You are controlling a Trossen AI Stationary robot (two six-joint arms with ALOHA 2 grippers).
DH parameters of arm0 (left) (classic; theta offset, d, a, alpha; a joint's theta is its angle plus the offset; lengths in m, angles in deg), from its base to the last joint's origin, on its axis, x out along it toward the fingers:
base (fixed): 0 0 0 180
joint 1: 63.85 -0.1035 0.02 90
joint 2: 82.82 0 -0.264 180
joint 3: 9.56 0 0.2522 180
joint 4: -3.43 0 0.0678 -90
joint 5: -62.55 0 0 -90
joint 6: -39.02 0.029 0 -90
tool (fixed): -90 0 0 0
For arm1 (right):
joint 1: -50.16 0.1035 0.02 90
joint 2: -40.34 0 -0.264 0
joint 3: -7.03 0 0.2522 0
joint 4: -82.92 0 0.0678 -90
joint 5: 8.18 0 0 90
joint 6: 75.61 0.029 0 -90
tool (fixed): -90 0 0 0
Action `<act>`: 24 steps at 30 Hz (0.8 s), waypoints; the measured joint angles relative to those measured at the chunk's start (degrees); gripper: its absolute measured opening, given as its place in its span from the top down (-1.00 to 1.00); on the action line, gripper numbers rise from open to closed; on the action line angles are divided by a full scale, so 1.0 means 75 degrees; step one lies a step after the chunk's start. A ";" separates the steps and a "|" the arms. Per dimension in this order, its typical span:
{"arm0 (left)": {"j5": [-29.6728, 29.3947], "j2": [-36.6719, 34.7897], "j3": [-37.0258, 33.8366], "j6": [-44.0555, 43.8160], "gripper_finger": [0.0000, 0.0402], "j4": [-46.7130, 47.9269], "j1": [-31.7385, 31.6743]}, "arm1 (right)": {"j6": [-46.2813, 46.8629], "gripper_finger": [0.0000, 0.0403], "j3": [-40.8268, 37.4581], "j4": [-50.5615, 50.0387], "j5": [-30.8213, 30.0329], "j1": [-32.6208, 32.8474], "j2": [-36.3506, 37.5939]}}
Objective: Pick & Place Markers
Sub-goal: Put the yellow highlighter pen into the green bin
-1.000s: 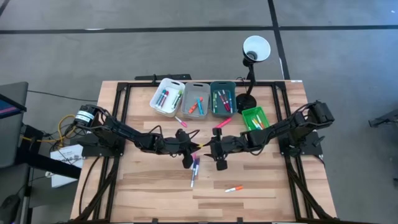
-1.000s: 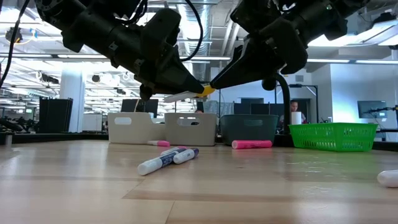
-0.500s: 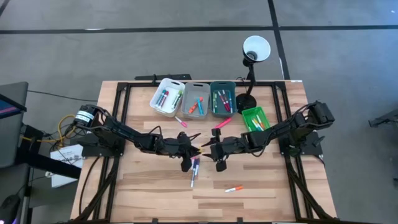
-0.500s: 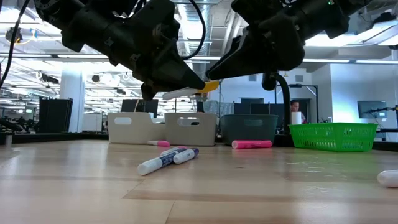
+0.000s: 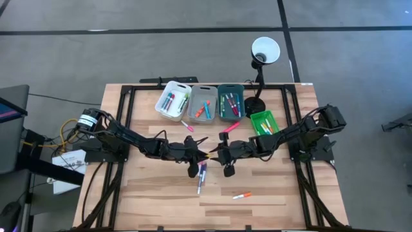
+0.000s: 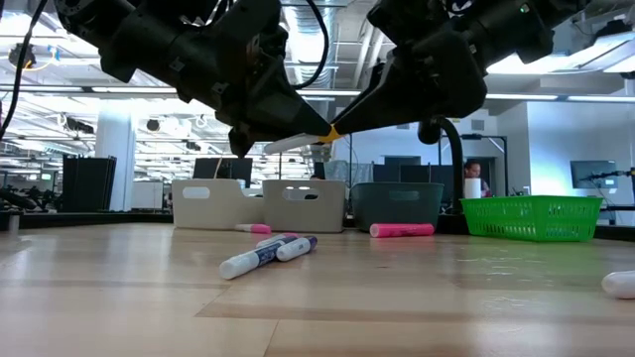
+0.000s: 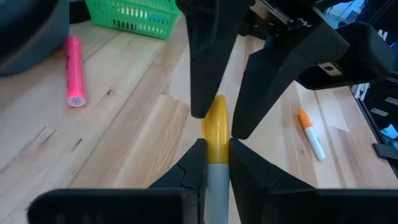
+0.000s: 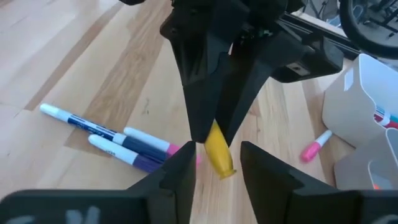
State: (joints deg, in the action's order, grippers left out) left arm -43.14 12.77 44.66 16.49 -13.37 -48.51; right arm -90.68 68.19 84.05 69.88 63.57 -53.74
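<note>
My left gripper holds a marker with a white barrel and a yellow cap above the table's middle. My right gripper faces it, open, with a finger on either side of that yellow cap; whether they touch it I cannot tell. Loose markers lie flat on the wood: a blue and a purple one below the grippers, a pink one, a small pink one and an orange one. My left gripper pinches the marker between its two fingers on the rear of the yellow cap, where it meets the white barrel. It comes nearly level from the table's left, its fingers lying along the marker. The marker is lifted clear, cap end slightly higher, pointing at the right gripper.
Along the far edge stand a white bin, a grey bin, a teal bin and a green basket, each with markers inside. A desk lamp stands beside the basket. Bare wood lies along the near edge.
The two grippers have drawn together over the table's middle, so the yellow cap now sits between the right gripper's fingers. The held marker has risen slightly. The loose markers on the table have stayed put.
</note>
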 joint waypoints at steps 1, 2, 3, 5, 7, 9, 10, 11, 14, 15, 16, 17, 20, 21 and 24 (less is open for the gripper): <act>-0.0009 0.0000 0.0000 0.0000 0.74 0.0000 0.0000 | 0.0000 0.45 0.0000 0.0000 0.0000 0.0000 0.0000; -0.0031 0.0000 0.0000 0.0000 0.74 -0.0003 -0.0003 | 0.0000 0.48 0.0000 -0.0002 0.0000 0.0000 0.0000; -0.0069 0.0000 0.0000 0.0000 0.74 -0.0017 -0.0003 | 0.0000 0.51 0.0000 -0.0011 -0.0001 0.0001 0.0000; -0.0080 0.0000 0.0000 0.0000 0.73 -0.0049 -0.0002 | 0.0000 0.58 0.0000 -0.0061 -0.0003 0.0000 0.0000; -0.0077 0.0000 0.0000 0.0003 0.72 -0.0070 0.0000 | -0.0003 0.64 0.0000 -0.0102 -0.0003 0.0000 0.0000; -0.0075 0.0000 0.0000 0.0009 0.70 -0.0071 0.0000 | 0.0000 0.69 0.0000 -0.0117 0.0000 0.0000 0.0000; -0.0078 0.0000 0.0000 0.0020 0.69 -0.0070 0.0000 | -0.0005 0.72 0.0000 -0.0145 0.0003 0.0003 0.0000; -0.0081 0.0000 0.0000 0.0039 0.67 -0.0070 0.0000 | -0.0013 0.74 0.0000 -0.0162 0.0011 0.0005 0.0000; -0.0108 0.0000 -0.0001 0.0371 0.61 -0.0079 -0.0003 | -0.0006 0.80 0.0000 -0.0177 0.0023 0.0009 0.0000; -0.0114 0.0000 -0.0001 0.0418 0.59 -0.0095 -0.0004 | -0.0006 0.82 0.0000 -0.0174 0.0023 0.0009 0.0000; -0.0120 0.0000 0.0000 0.0439 0.57 -0.0106 -0.0009 | -0.0005 0.83 0.0000 -0.0174 0.0020 0.0009 0.0000; -0.0154 0.0000 -0.0002 0.0453 0.54 -0.0107 -0.0018 | 0.0001 0.84 0.0000 -0.0192 0.0019 0.0009 0.0000; -0.0611 0.0000 -0.0002 0.0554 0.47 -0.0104 -0.0038 | 0.0149 0.83 0.0000 -0.0481 -0.0119 0.0012 0.0000; -0.0864 0.0000 -0.0002 0.0601 0.44 -0.0105 -0.0043 | 0.0297 0.82 0.0000 -0.0693 -0.0250 0.0044 0.0026; -0.1670 0.0000 -0.0003 0.0632 0.39 -0.0104 -0.0050 | 0.0922 0.79 0.0000 -0.1429 -0.0894 0.0137 0.0174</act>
State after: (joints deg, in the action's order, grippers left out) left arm -55.66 12.77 44.64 21.23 -14.15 -48.88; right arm -83.76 68.19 73.33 63.17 64.60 -52.44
